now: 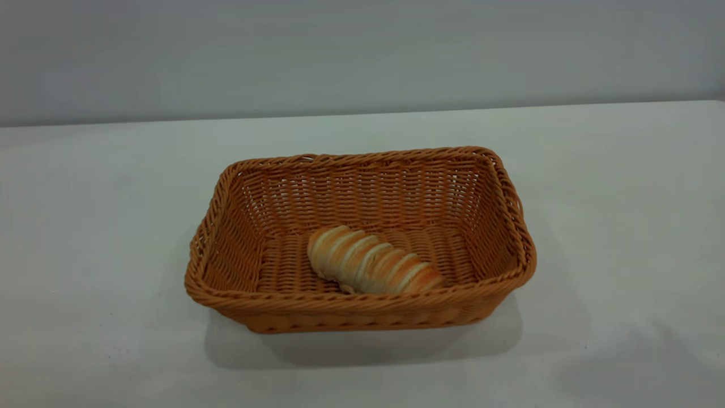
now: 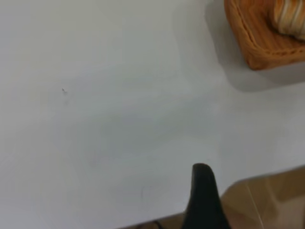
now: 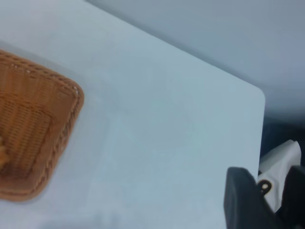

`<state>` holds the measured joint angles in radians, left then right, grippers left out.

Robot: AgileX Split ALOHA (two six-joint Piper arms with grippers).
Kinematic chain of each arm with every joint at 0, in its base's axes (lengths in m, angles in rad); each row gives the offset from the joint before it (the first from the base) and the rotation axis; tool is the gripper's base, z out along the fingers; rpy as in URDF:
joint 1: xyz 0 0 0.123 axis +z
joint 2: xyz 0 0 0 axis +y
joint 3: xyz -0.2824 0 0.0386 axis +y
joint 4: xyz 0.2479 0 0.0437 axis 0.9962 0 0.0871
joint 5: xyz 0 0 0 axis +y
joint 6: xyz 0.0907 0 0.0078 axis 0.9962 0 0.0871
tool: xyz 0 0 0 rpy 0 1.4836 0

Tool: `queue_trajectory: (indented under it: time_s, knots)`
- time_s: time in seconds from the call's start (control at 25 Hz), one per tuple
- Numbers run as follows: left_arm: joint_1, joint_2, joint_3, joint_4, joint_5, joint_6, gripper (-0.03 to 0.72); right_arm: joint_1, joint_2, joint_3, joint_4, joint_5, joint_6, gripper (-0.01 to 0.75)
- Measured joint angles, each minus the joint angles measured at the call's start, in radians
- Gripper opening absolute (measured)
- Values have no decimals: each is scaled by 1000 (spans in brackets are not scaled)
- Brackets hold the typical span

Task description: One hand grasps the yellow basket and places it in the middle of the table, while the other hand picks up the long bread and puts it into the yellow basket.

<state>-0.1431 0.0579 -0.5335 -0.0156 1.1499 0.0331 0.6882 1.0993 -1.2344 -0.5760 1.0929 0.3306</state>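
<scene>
The long bread (image 1: 371,262) is seen lying inside the yellow basket (image 1: 362,309) at the middle of the desk (image 1: 102,238), so only retreat seems left; whether the left end effector is closed cannot be told, the right one is partly closed.

Soft, even, cool light on your wide plain white table (image 1: 612,187), no glare. Large orange-tan woven wicker basket (image 1: 362,314) throws soft shadow toward camera and to its left. Exterior view fairly crisp. Both wrist views hazy; black fingertips (image 2: 204,195) at frame edge blurred.
</scene>
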Motion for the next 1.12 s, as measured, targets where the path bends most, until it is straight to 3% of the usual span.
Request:
queue_trajectory:
  time_s: [0.8, 1.12]
  knots:
    - [0, -80, 44, 28, -9, -17, 584, 0, -778, 535, 166, 20, 41, 238]
    - [0, -80, 44, 28, -10, -18, 584, 0, -1024, 666, 267, 29, -26, 238]
